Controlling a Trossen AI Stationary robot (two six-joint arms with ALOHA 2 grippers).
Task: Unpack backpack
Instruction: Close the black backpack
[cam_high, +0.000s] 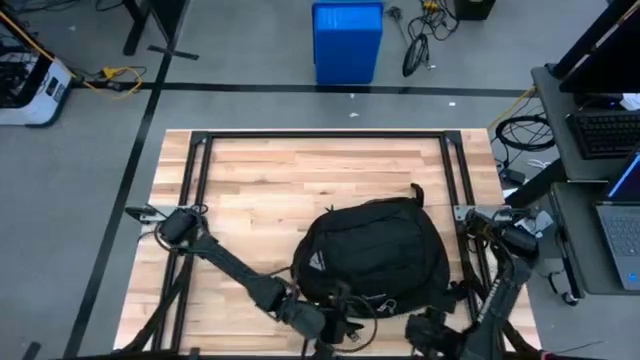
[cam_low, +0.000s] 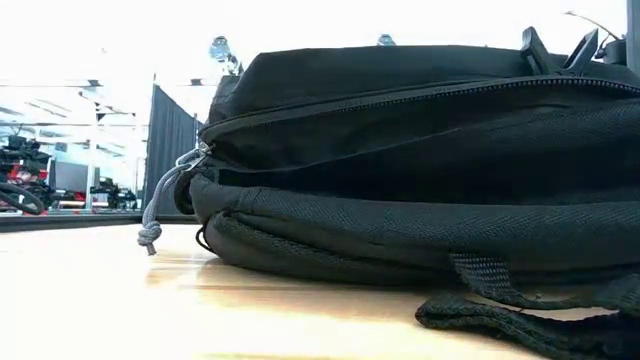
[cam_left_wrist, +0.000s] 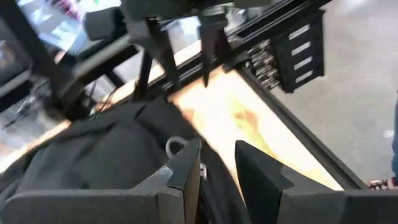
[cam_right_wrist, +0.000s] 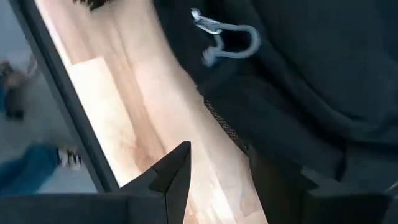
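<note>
1. Large black fabric backpack (cam_high: 372, 252), rounded oval, lies flat on the light wooden slat table (cam_high: 260, 190), toward the near edge and somewhat right of centre; small white triangular logo patch (cam_high: 317, 261) faces up on its left-hand part
2. Low view: the pack fills most of the width; a zipper line (cam_low: 400, 100) runs along its side, and a grey knotted cord pull (cam_low: 155, 215) hangs at the left end, its knot just above the wood; a black webbing strap (cam_low: 500, 300) trails onto the table in front
3. Left gripper (cam_high: 335, 322) sits at the near rim of the pack, arm slanting in from the left post. Left wrist view: its two dark fingers (cam_left_wrist: 186, 168) stand spread with a plain gap between, nothing held; a small grey ring-shaped pull (cam_left_wrist: 175, 146) lies on the fabric just beyond one fingertip
4. Right gripper (cam_high: 428, 330) is low at the near right corner of the pack. Right wrist view: fingers (cam_right_wrist: 174, 168) apart, empty, hovering over bare wood beside the pack's edge; a grey cord loop on a metal zipper tab (cam_right_wrist: 227, 37) lies on the fabric farther off
5. Open room: about the far quarter of the table is bare wood, and so is the left strip. A black metal frame (cam_high: 320, 137) borders the far and side edges
6. Off the table: blue plastic bin (cam_high: 347, 40) on the grey floor beyond the far edge; laptop (cam_high: 622, 225) on a side desk at right
</note>
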